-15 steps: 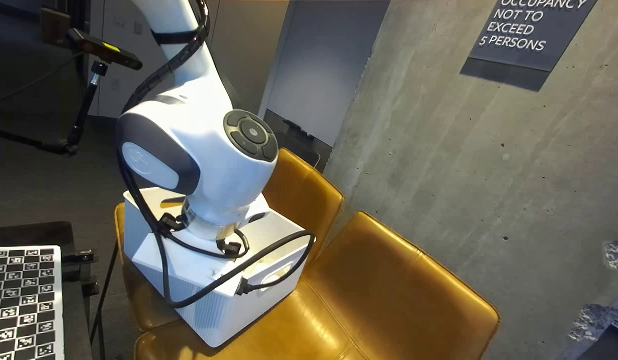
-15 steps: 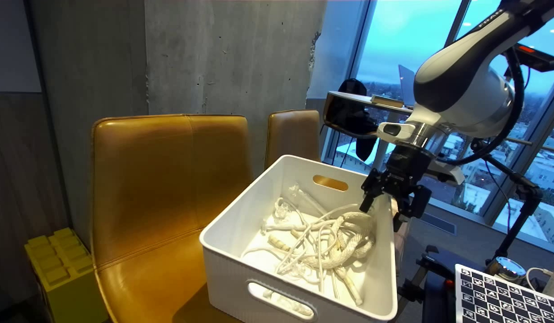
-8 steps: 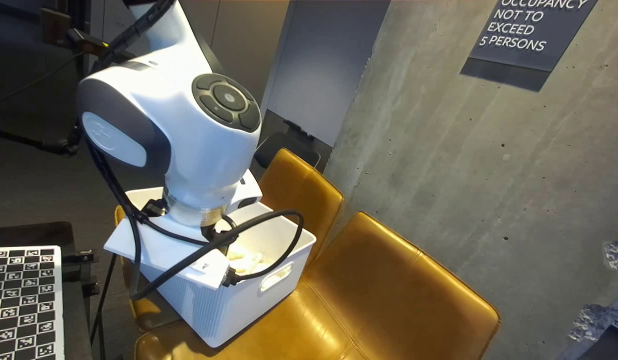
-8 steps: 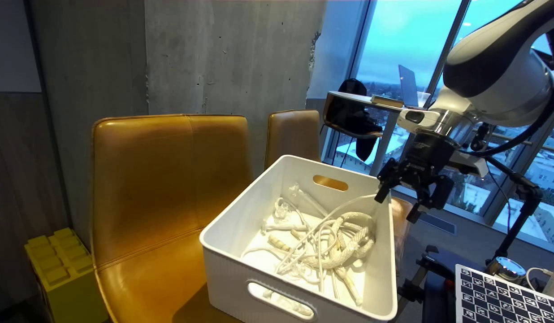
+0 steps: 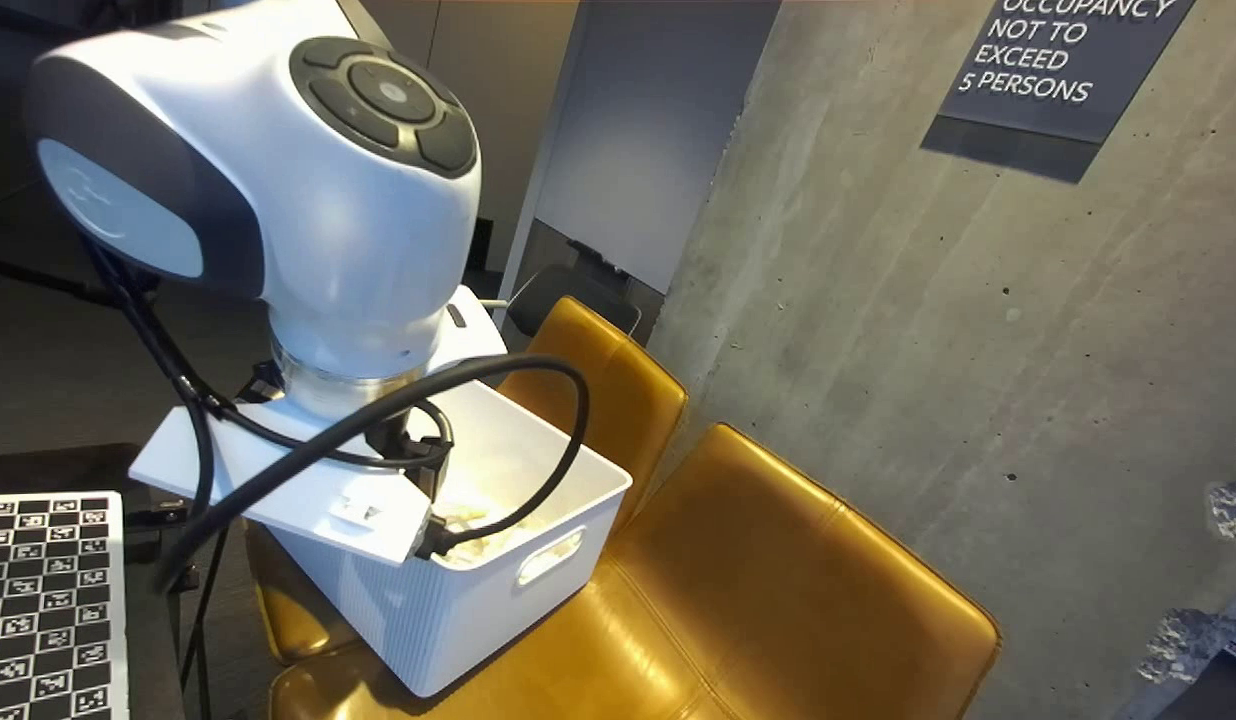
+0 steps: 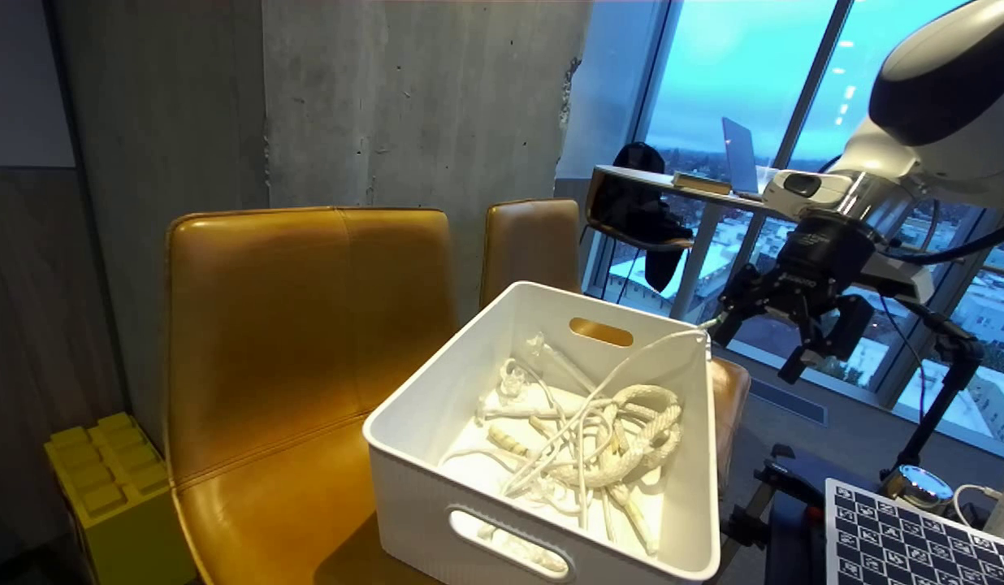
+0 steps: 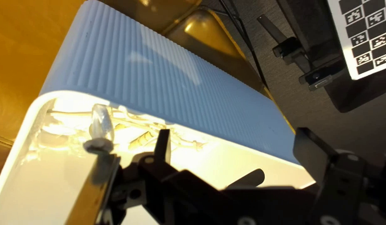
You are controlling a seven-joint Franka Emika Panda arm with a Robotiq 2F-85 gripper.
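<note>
Standing apart, fingers (image 7: 308, 153) near cord (image 6: 679, 334); white bin (image 6: 413, 496) on chairs (image 5: 798, 570), checkered board (image 5: 48, 600) nearby.

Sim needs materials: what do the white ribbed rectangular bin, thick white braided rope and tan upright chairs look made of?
White ribbed rectangular bin: likely plastic, satin; thin moulded walls, rounded rim, handle cutouts.
Thick white braided rope: likely textile fibre, matte; visible weave. Cotton or synthetic, can't tell.
Tan upright chairs: leather or imitation, semi-gloss; stitched seams, highlights.
</note>
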